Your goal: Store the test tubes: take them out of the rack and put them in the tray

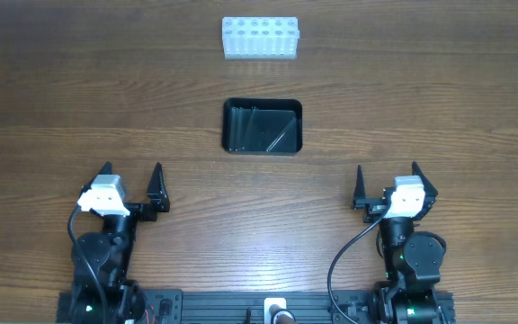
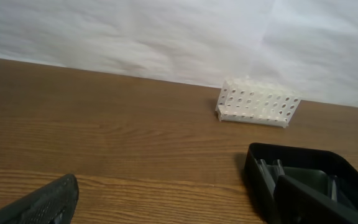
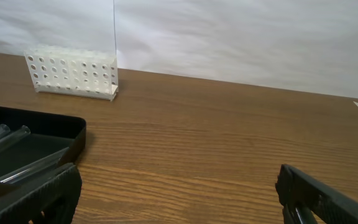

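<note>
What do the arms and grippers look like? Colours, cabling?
Both arms are black, each with a white wrist housing. The left gripper and right gripper have black, pointed fingers. A black cable loops from each wrist down to its base.

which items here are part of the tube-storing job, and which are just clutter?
Job:
rack
tray
test tubes, lying in the tray
left hand and right hand, both open

Not the job:
wooden table
white backdrop
</note>
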### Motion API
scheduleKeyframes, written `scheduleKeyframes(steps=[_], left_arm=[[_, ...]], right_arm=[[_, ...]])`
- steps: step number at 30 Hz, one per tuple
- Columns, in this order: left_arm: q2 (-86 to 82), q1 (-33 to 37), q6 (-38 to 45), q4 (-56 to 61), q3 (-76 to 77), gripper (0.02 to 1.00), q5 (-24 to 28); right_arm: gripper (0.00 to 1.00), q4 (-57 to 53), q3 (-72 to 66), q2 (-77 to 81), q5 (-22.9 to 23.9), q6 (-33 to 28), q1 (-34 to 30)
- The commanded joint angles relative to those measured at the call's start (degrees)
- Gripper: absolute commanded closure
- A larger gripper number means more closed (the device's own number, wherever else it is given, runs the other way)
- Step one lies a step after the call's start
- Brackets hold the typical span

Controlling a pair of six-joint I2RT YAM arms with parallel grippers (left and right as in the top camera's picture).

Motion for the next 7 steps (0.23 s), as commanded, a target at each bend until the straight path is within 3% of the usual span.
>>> scheduleKeyframes(steps=[1, 7], left_arm=[[-0.3, 0.5, 1.0, -0.2, -0.2, 0.018, 0.7], [-0.3, 0.5, 1.0, -0.2, -0.2, 0.018, 0.7]], right_arm=[[0.009, -0.2, -0.3, -0.6, -0.6, -0.3, -0.2], [0.007, -0.2, -0.3, -0.6, -0.6, -0.3, -0.2]])
